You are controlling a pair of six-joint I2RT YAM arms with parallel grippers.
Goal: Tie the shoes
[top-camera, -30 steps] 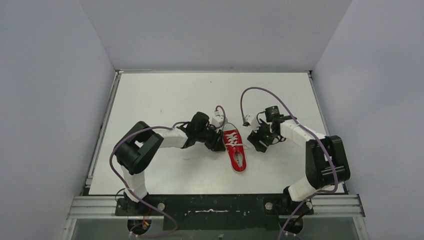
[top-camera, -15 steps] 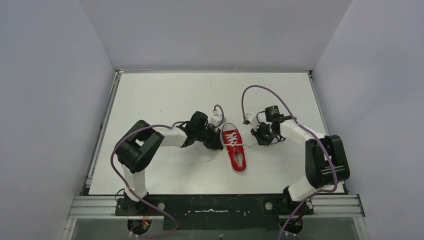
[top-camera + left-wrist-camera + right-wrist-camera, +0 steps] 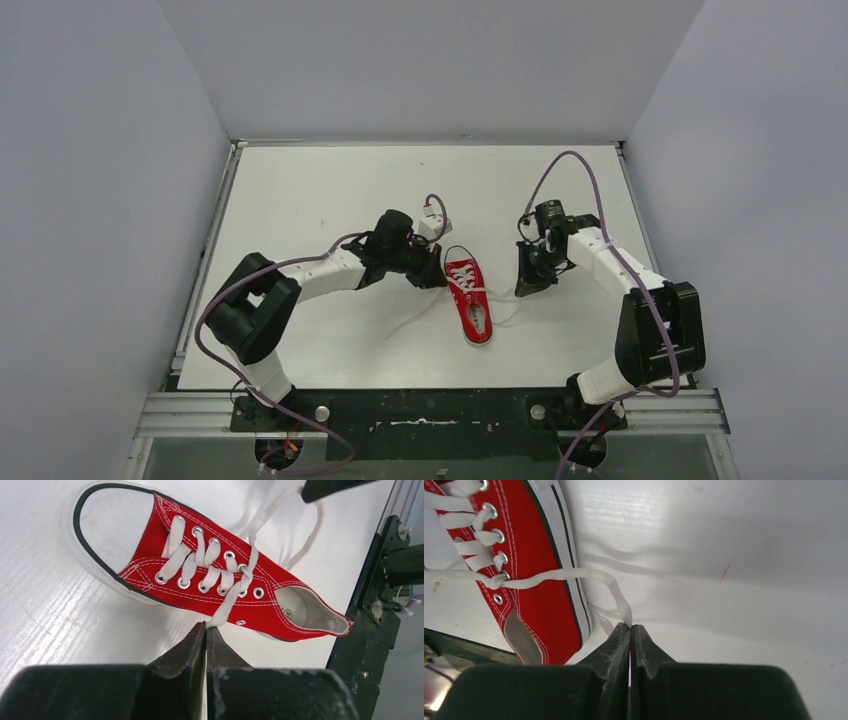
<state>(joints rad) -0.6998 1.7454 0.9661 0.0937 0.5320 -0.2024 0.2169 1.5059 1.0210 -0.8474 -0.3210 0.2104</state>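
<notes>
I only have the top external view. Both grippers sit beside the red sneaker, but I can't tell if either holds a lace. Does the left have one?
Observer: Yes. In the left wrist view the left gripper is shut on a white lace that runs from the sneaker at its upper eyelets.
Operator: And the right?
Observer: The right gripper is shut on the other lace, which passes over the shoe's side to the fingertips.
Operator: Are the laces crossed?
Observer: Yes, there is a single crossing at the upper eyelets, where the two wrap around each other. No finished bow shows.
</notes>
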